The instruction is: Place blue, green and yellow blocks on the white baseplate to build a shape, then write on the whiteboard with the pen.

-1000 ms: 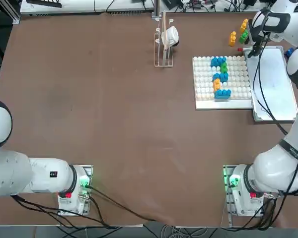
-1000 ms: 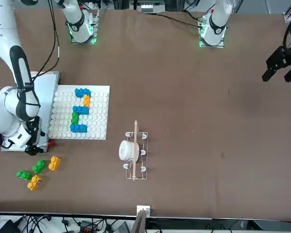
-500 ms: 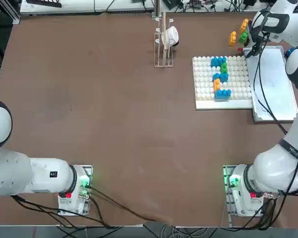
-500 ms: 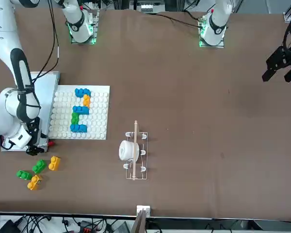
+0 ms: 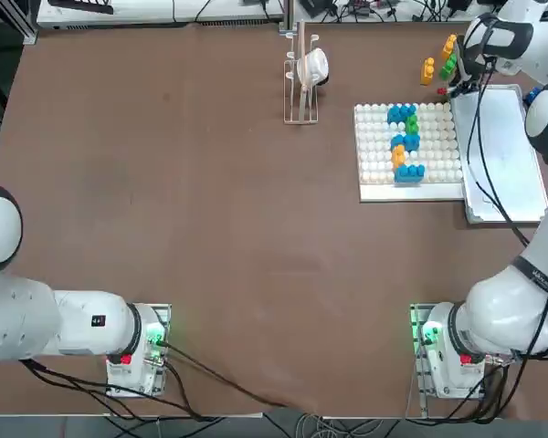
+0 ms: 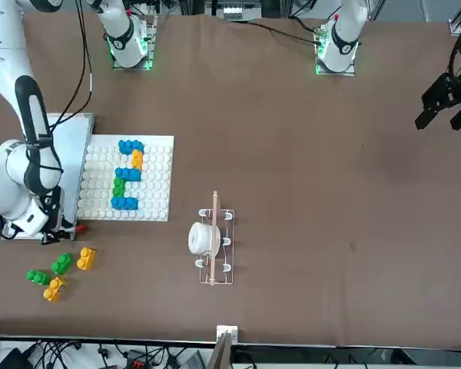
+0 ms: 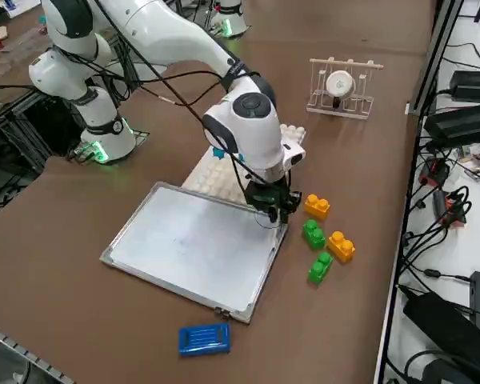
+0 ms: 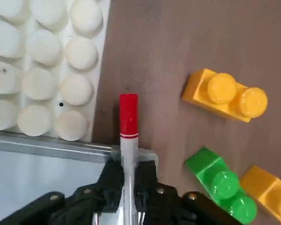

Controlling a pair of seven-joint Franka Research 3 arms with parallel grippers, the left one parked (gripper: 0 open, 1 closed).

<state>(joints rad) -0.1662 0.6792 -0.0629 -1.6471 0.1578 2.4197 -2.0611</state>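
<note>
Red-tipped pen (image 8: 128, 140) pinched between right gripper (image 8: 129, 180) fingers, over whiteboard (image 8: 33, 173) corner

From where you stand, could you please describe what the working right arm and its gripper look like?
The right arm is glossy white with rounded joint housings and dark bands at the joints. Black cables run loosely along it. Its base glows green with a red spot. The right gripper is black, far darker than the arm.
</note>
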